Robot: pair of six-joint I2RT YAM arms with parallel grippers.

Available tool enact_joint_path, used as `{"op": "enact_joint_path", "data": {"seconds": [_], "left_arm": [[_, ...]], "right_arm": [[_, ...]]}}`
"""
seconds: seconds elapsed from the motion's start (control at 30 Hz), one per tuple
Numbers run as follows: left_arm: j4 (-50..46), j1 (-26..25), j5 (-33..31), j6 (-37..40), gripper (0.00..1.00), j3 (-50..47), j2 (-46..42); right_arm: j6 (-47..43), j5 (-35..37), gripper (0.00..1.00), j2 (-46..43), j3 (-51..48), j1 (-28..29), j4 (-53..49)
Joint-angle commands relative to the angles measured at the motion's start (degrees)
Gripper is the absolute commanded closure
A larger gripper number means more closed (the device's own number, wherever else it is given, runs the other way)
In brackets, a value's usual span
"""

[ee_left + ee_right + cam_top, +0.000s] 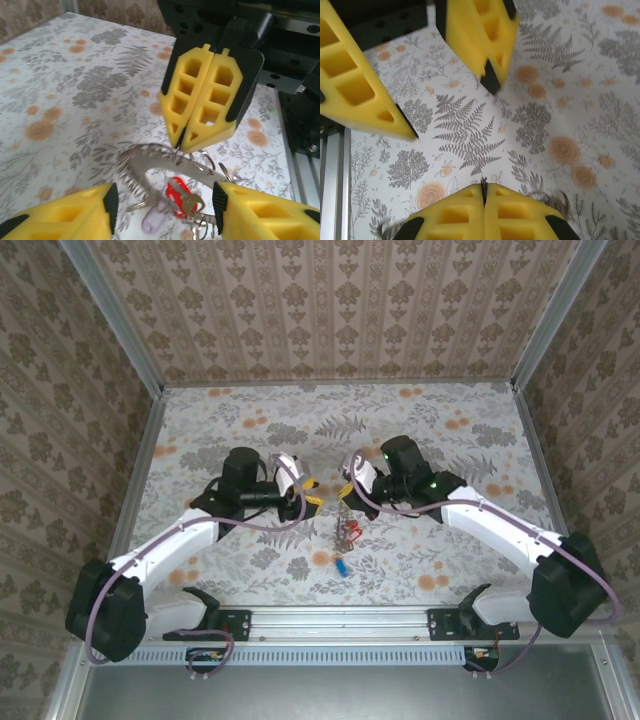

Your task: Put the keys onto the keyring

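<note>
My right gripper is shut on the keyring, a thin metal ring that hangs blurred under its yellow fingertips. A wire sliver shows between the closed pads in the right wrist view. Keys hang from the ring: one with a red tag, and a pale lilac tag lower down. The bunch dangles above the table. My left gripper is open, its fingers still short of the ring and the hanging keys. Another key has a blue tag.
The floral tabletop is walled at the back and both sides. An aluminium rail with the arm bases runs along the near edge. The left gripper's two fingers stand close in front of the right wrist camera.
</note>
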Motion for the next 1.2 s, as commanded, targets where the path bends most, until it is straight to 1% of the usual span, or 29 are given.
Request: {"op": "enact_joint_path", "data": {"seconds": [0.0,0.07,0.17,0.3,0.43,0.63,0.77,0.9,1.17], "left_arm": [[0.7,-1.6,0.4,2.9,0.51,3.0,1.1],[0.4,-1.9,0.8,3.0,0.56,3.7,1.7],[0.3,-2.0,1.1,3.3,0.59,3.7,1.9],[-1.4,-2.0,1.8,4.0,0.61,4.2,0.9],[-2.1,-2.2,1.9,4.4,0.64,3.6,-1.2],[-1.9,-2.3,1.2,4.6,0.65,2.8,-2.7],[-1.9,-2.4,4.6,4.4,0.66,3.7,-3.1],[-5.3,-3.0,5.6,6.0,0.66,5.3,-2.5],[-5.4,-3.8,5.4,6.3,0.75,6.2,-2.4]], "right_arm": [[-0.1,-3.2,1.00,-3.7,-3.6,0.0,13.9],[1.6,-4.2,1.00,-5.1,-5.6,-0.1,18.0],[2.1,-7.7,1.00,-6.6,-7.8,-0.2,22.5],[4.6,-10.2,1.00,-7.3,-9.1,-0.5,26.2],[5.1,-12.3,1.00,-7.2,-9.0,-0.5,27.2],[6.0,-15.1,1.00,-6.5,-8.3,-0.5,28.0],[6.2,-15.9,1.00,-6.1,-8.3,-0.5,28.3],[6.3,-15.9,1.00,-6.1,-8.4,-0.4,28.6],[5.5,-17.0,1.00,-5.5,-8.3,-0.3,28.1]]}}
